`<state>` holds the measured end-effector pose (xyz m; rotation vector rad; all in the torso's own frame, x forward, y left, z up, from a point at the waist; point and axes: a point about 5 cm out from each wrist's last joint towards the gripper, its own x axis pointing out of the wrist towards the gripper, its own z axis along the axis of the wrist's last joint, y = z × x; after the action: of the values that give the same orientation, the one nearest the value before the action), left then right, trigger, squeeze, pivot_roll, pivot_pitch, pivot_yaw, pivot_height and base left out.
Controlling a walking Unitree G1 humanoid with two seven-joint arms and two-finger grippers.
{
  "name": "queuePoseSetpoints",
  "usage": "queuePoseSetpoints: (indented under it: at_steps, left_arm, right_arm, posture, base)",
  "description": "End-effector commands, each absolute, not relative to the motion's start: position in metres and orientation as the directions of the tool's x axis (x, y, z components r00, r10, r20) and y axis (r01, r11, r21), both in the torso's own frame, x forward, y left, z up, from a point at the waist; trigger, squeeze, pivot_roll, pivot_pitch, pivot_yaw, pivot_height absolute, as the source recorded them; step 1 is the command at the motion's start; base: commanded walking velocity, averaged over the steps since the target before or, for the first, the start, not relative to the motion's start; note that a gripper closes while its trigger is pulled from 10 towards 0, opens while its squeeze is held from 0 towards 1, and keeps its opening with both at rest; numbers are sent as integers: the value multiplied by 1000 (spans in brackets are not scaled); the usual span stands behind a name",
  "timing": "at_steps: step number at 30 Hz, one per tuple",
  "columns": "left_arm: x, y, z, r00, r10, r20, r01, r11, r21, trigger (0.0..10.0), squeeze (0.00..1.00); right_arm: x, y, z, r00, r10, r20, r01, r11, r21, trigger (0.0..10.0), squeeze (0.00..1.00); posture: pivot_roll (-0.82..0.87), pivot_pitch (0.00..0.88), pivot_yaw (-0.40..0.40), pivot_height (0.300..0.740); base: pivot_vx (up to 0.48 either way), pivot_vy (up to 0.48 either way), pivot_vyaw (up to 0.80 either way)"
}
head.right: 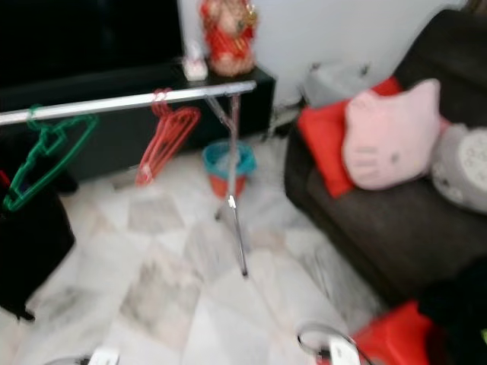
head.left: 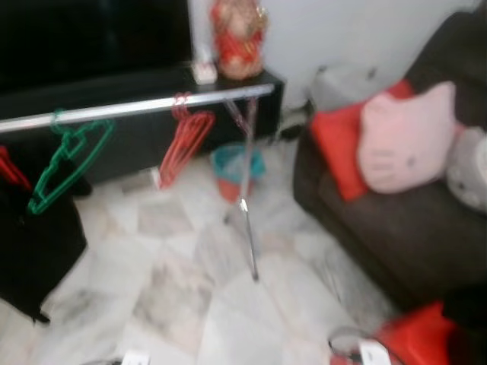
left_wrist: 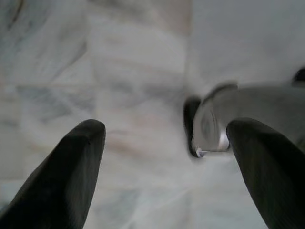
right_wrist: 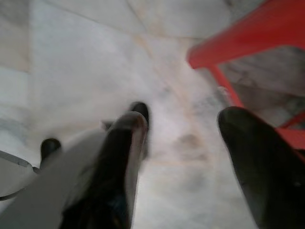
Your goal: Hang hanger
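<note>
Chrome clothes rail [head.left: 137, 106], horizontal bar across the upper left of the left eye view, carried on a thin folding leg [head.left: 248, 205] that comes down to the marble floor [head.left: 190, 289] at frame centre. Items on the rail: one green hanger [head.left: 68, 163] at far left, tilted; a bunch of red hangers [head.left: 183, 144] near mid-bar, hooks over the bar. Judgement: part of the hanging is already done, as these hangers sit on the rail. Red stool [right_wrist: 248, 33], upper right of the right wrist view, lies beyond the right gripper [right_wrist: 186, 157] against the floor; the fingers stand well apart, with nothing between them. Left gripper [left_wrist: 167, 162], fingers also spread wide, empty, pointed at bare floor with a silver part of the robot beside it. Judgement: the next hanger is not yet picked up; grasp, carry to the rail and hooking on all remain. Other contents: dark sofa [head.left: 396, 220] at right with red cushion [head.left: 338, 144] and pink cat-face cushion [head.left: 407, 137]; teal bucket [head.left: 237, 169] behind the leg; red figurine [head.left: 238, 34] on a black cabinet [head.left: 144, 129], top centre. Picture blurred.
</note>
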<state>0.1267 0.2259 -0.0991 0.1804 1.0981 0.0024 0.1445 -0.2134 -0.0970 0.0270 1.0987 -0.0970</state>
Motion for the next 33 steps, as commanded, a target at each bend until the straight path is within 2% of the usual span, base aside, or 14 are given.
queuePoseSetpoints:
  at_steps: [1,33]
  left_arm:
    - [119,227,-101,428,92,-899,107,983,151,10000,0]
    - [123,228,-100,452,86,-888,80,987,136,10000,0]
  right_arm:
    - [144,-210,-98,450,-55,-891,87,996,-17,10000,0]
    - [147,-211,-97,456,-59,-888,96,995,-17,10000,0]
  posture:
    - [89,0,-27,740]
    - [97,0,-37,740]
  base:
    - [0,480,-788]
    - [0,15,-784]
